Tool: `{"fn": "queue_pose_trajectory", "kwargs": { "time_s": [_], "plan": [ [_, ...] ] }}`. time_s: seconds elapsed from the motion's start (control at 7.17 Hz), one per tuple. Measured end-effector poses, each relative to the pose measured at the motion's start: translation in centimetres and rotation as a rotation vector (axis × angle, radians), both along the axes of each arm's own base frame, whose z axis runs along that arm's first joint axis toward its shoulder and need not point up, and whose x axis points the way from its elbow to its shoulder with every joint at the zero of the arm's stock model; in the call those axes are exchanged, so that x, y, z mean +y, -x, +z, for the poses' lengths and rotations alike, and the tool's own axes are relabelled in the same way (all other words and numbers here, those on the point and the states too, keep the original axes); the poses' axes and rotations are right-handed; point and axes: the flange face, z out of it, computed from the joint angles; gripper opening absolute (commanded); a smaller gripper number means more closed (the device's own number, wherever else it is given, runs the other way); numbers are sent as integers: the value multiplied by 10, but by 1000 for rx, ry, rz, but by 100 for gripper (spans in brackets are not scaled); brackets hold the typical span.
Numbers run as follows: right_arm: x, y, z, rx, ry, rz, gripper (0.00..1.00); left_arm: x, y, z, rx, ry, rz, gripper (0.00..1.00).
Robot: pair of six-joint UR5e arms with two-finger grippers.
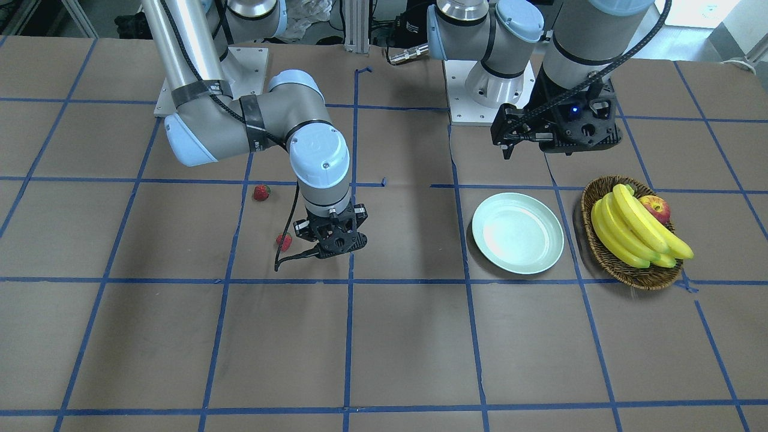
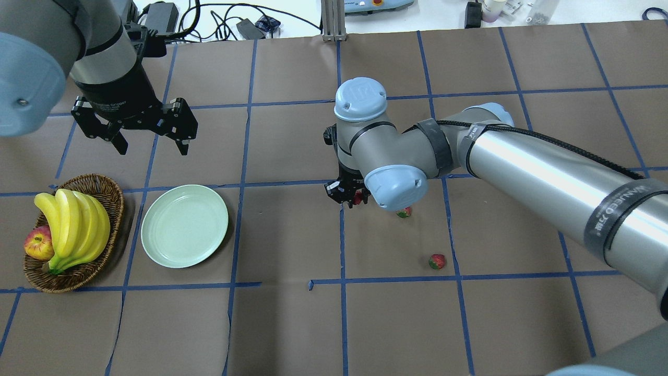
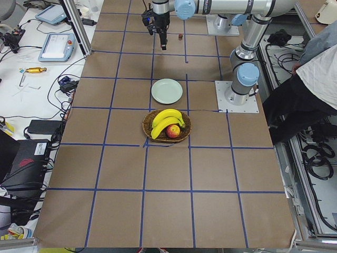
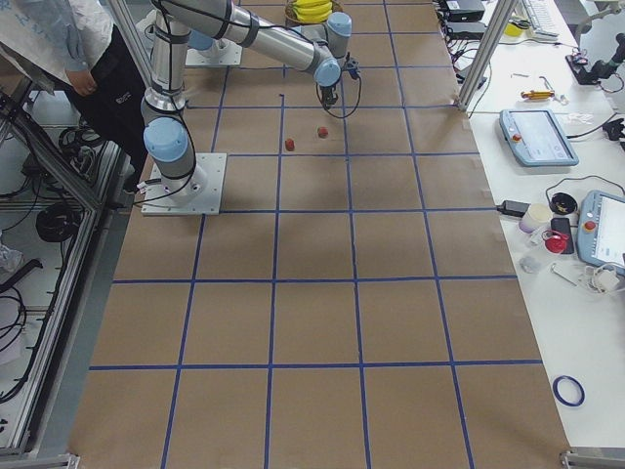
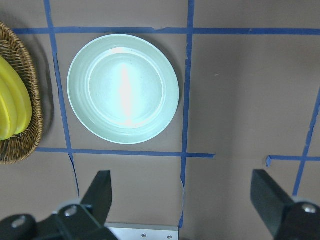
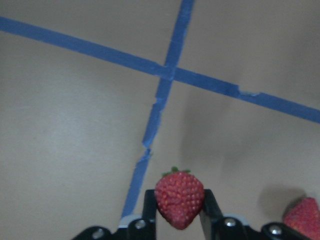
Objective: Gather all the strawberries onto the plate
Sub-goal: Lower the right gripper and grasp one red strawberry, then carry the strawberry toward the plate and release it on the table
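My right gripper is shut on a red strawberry with a green cap, held over a blue tape crossing; the overhead view shows this gripper near the table's middle. Two more strawberries lie on the brown table: one just beside the gripper, the other nearer the robot. In the front view they are the near strawberry and the far strawberry. The pale mint plate sits with nothing in it. Above and behind it hangs my left gripper, open and holding nothing.
A wicker basket with bananas and an apple stands just left of the plate. Blue tape lines grid the brown table. A person stands beside the robot's base in the side views.
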Motion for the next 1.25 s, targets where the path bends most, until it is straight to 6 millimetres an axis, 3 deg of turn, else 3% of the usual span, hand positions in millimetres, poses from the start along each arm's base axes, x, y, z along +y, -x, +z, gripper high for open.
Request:
{"fn": "queue_pose_trajectory", "kwargs": {
  "time_s": [0.42, 0.7, 0.84, 1.12, 1.25],
  "plan": [
    [24, -44, -11, -16, -9, 51, 0, 0, -1, 3, -3, 8, 2, 100],
    [37, -61, -16, -13, -17, 69, 0, -1, 0, 4, -4, 11, 3, 100],
    [40, -64, -19, -10, -22, 72, 6, -1, 0, 4, -5, 11, 3, 100],
    [43, -66, -25, -14, -37, 73, 53, -1, -1, 4, -6, 10, 3, 100],
    [44, -67, -26, -30, -49, 71, 100, 0, 0, 3, -6, 9, 3, 100]
  ]
}}
